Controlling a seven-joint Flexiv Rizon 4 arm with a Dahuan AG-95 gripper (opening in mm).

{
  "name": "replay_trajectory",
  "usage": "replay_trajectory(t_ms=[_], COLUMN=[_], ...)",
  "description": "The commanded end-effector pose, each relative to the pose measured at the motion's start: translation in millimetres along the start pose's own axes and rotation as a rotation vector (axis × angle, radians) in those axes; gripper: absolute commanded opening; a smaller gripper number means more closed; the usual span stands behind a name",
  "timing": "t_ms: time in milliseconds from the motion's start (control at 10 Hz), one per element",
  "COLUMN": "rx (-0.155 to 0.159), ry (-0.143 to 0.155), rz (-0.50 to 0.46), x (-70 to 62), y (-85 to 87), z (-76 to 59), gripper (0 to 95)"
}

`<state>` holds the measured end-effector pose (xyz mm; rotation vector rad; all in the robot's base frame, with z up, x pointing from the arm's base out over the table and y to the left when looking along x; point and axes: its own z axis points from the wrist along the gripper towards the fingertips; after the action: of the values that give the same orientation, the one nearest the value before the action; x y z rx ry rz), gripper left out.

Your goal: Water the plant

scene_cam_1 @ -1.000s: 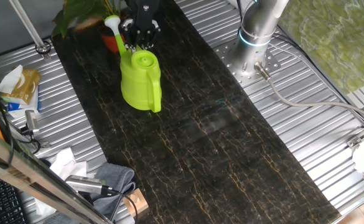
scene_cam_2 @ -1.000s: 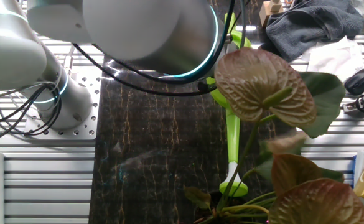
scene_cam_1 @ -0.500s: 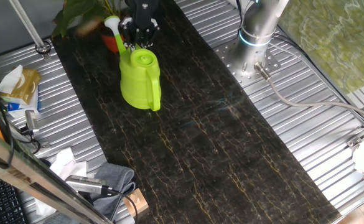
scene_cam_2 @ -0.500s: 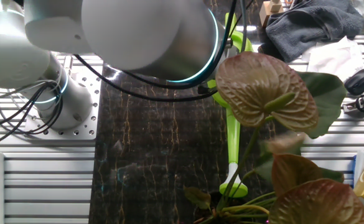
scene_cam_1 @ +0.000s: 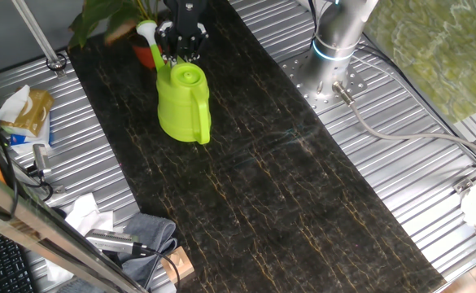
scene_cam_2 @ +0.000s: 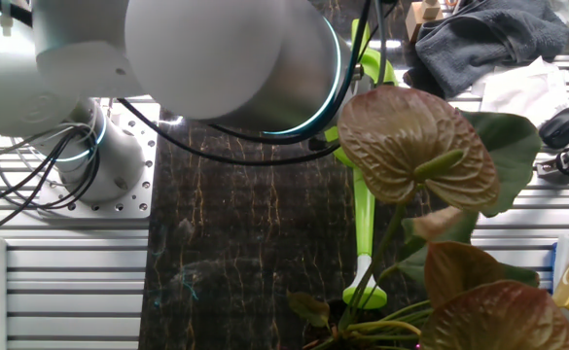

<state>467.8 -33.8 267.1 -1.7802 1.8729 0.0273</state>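
The plant (scene_cam_1: pixel 99 20) stands at the far end of the dark table in a small orange-red pot (scene_cam_1: pixel 146 55). Its broad reddish-brown leaves (scene_cam_2: pixel 415 146) fill the right of the other fixed view. The lime-green watering can (scene_cam_1: pixel 183 104) hangs from my gripper above the table in front of the pot. Its long spout (scene_cam_2: pixel 365 219) reaches to the plant, with the white rose (scene_cam_1: pixel 146 31) over the pot. My gripper (scene_cam_1: pixel 181 54) hangs just above and behind the can's top opening, jaws nearly closed, holding the can by its top. In the other fixed view the arm's body hides the gripper.
The arm's base (scene_cam_1: pixel 335 49) is bolted to the ribbed metal bench on the right. A grey cloth (scene_cam_1: pixel 144 236), tools and paper clutter (scene_cam_1: pixel 26 114) lie along the left side. A metal pole (scene_cam_1: pixel 38 37) stands at the far left.
My gripper has not moved. The can and the plant stay where they were, apart from slight leaf sway.
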Motion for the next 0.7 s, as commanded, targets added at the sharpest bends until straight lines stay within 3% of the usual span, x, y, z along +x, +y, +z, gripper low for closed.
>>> replay_trajectory(t_ms=[100, 700], rx=[0.001, 0.008], ry=[-0.003, -0.013], rz=[0.001, -0.005], x=[-0.5, -0.3], y=[-0.4, -0.4], z=[-0.2, 0.0], gripper=[0.0, 0.0])
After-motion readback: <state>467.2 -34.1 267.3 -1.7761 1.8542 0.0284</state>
